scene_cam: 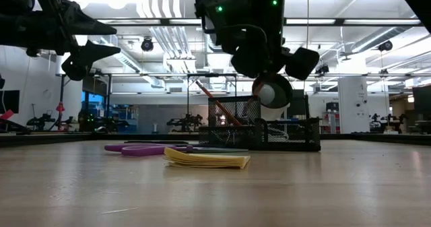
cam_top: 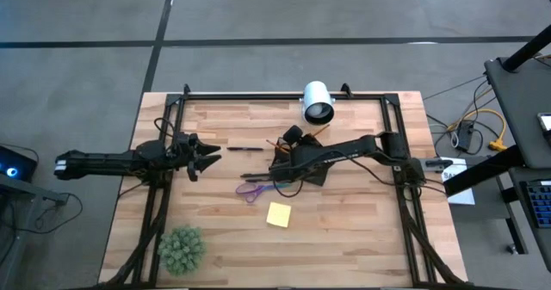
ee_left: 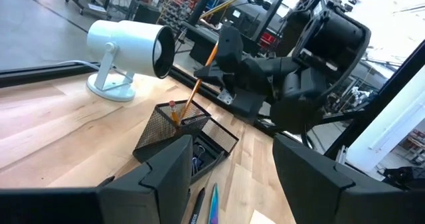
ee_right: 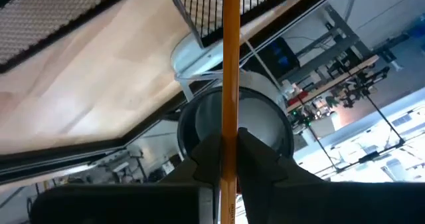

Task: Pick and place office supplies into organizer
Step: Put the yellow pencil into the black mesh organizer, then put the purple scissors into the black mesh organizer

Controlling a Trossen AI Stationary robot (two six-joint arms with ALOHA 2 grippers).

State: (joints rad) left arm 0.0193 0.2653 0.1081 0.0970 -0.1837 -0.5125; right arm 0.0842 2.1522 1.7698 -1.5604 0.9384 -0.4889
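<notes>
The black mesh organizer (cam_top: 301, 168) stands mid-table; it also shows in the left wrist view (ee_left: 178, 129) and the low view (scene_cam: 269, 129). My right gripper (cam_top: 293, 138) is above its far side, shut on the thin orange pencil (ee_left: 199, 78). The purple-handled scissors (cam_top: 250, 189) and the yellow sticky pad (cam_top: 278, 214) lie flat on the table near the organizer. The black pen (cam_top: 245, 148) lies to its left. My left gripper (cam_top: 204, 160) hovers open and empty at the table's left, pointing toward the organizer. My right gripper pinches the pencil's shaft (ee_right: 230, 127) between its two fingers (ee_right: 209, 159), which lie across it. The hold is toward the pencil's upper end (ee_left: 214, 51). The pencil slants down from the gripper, and its eraser end (ee_left: 173, 107) is inside the organizer's mesh cup.
A white cylindrical lamp (cam_top: 317, 102) stands at the far edge behind the organizer. A fuzzy green plant ball (cam_top: 181, 249) sits at the near left corner. Bare wood lies at the near right of the table (cam_top: 362, 238).
</notes>
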